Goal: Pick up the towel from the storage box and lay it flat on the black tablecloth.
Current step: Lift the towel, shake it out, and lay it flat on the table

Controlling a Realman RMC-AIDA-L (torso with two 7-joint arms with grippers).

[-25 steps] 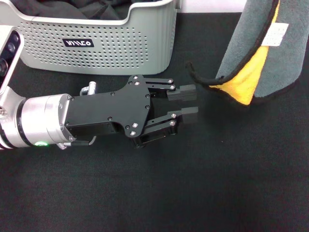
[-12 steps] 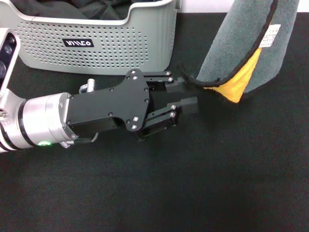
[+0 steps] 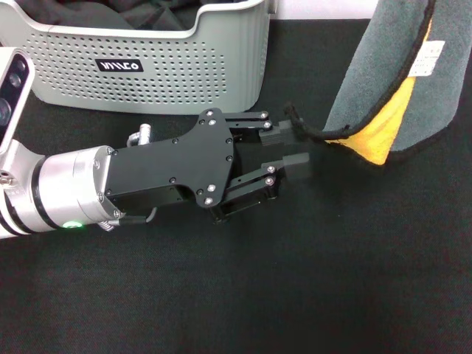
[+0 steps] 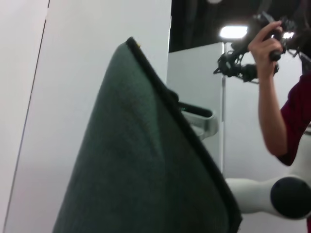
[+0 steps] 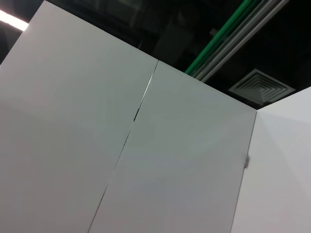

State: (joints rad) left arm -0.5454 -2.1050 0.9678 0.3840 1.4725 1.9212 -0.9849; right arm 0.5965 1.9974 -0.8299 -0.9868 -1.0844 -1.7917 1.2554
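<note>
Jaws of the left gripper (image 3: 289, 146) stand parted beside the towel's (image 3: 391, 81) black piping, now nearer; white label unreadable.

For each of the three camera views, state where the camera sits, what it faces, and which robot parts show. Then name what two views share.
Head view: on the head, looking down at the black tablecloth, storage box, hanging towel; left gripper open at its corner.
Left wrist view: on the left wrist, facing up at the towel's grey face, walls, a person's arm; a white arm joint shows.
Right wrist view: faces upward at wall panels and ceiling; no robot parts.
Shared: head and left wrist views show the towel.
</note>
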